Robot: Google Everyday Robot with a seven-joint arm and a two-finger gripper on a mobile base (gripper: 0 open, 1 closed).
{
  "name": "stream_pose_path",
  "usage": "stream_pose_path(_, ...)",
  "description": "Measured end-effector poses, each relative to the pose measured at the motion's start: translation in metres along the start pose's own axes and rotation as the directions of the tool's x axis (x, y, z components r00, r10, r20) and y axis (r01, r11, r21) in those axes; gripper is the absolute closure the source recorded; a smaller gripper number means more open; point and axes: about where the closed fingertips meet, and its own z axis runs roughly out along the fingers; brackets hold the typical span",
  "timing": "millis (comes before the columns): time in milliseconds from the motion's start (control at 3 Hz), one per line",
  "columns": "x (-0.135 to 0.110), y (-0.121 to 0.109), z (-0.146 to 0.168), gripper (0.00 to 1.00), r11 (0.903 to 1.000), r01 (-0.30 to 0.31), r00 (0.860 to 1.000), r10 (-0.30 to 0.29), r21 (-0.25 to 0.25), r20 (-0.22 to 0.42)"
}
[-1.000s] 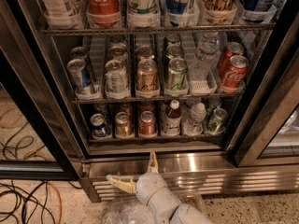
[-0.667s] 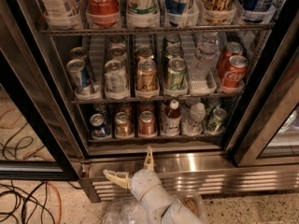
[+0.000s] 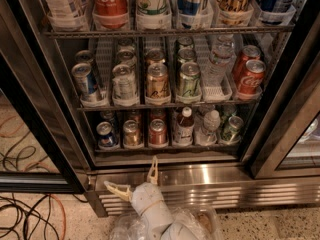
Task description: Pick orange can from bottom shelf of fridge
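Note:
The orange can point(image 3: 131, 133), dull orange-brown with a silver top, stands at the front of the bottom shelf point(image 3: 165, 147) of the fridge point(image 3: 210, 176). A blue can point(image 3: 106, 134) is on its left and a redder can point(image 3: 157, 132) on its right. My gripper point(image 3: 134, 180) is open, with pale fingers spread, one finger point(image 3: 152, 170) pointing up. It hangs in front of the stainless steel base, below the orange can and apart from it, outside the shelf.
A brown bottle point(image 3: 184, 126), a clear bottle point(image 3: 209, 127) and a green can point(image 3: 231, 128) fill the shelf's right side. The rack above holds more cans. The open glass door point(image 3: 292, 129) stands at the left. Cables point(image 3: 25, 209) lie on the floor at the left.
My gripper has shifted slightly left and up along the fridge's base, still open. The cans have not moved.

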Motion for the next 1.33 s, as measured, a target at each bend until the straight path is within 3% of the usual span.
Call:
stream_pose_path(1000,0.005,-0.001,0.022,0.0,0.9982,0.05,0.999,-0.051,0.033,0.019)
stream_pose_path(1333,-0.016,-0.012,0.049,0.0,0.9953,0.071,0.997,-0.073,0.066,0.033)
